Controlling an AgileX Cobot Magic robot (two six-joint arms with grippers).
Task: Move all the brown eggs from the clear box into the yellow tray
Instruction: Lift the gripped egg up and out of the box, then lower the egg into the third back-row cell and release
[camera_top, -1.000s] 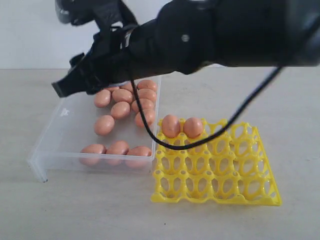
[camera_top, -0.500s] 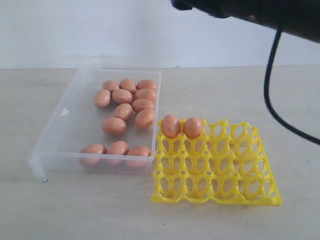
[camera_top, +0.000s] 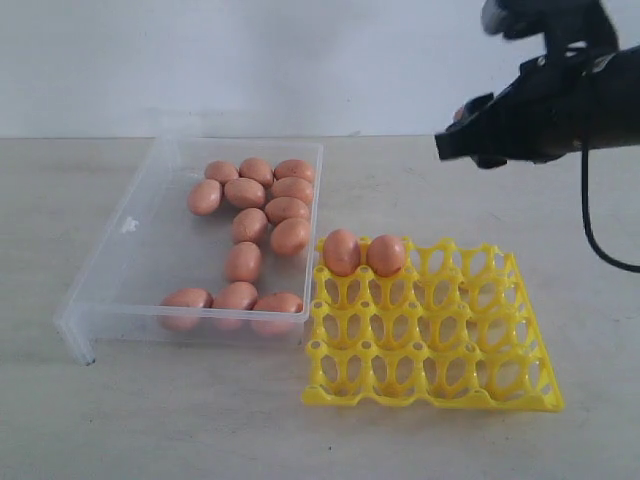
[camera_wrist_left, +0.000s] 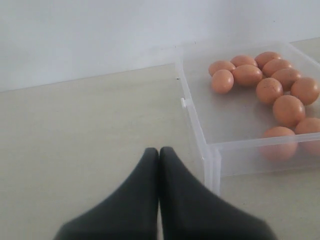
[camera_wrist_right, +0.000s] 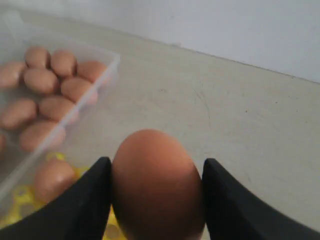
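Exterior view: clear box (camera_top: 100, 262) on the left, brown eggs (camera_top: 250, 225) loose inside. Yellow tray (camera_top: 480, 340) just beside it, two seated. Left gripper (camera_wrist_left: 159, 152) pressed together, empty. Right gripper (camera_top: 470, 140) clamped on held egg (camera_wrist_right: 156, 185), high beyond the tray. A slack squeeze or early release could drop and crack it. No writing readable.

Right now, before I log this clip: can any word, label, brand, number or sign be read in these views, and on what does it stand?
None can be read. No text shows on the clear box, the yellow tray or the brown eggs. The small white mark on the box's wall is too small to tell whether it carries any writing.
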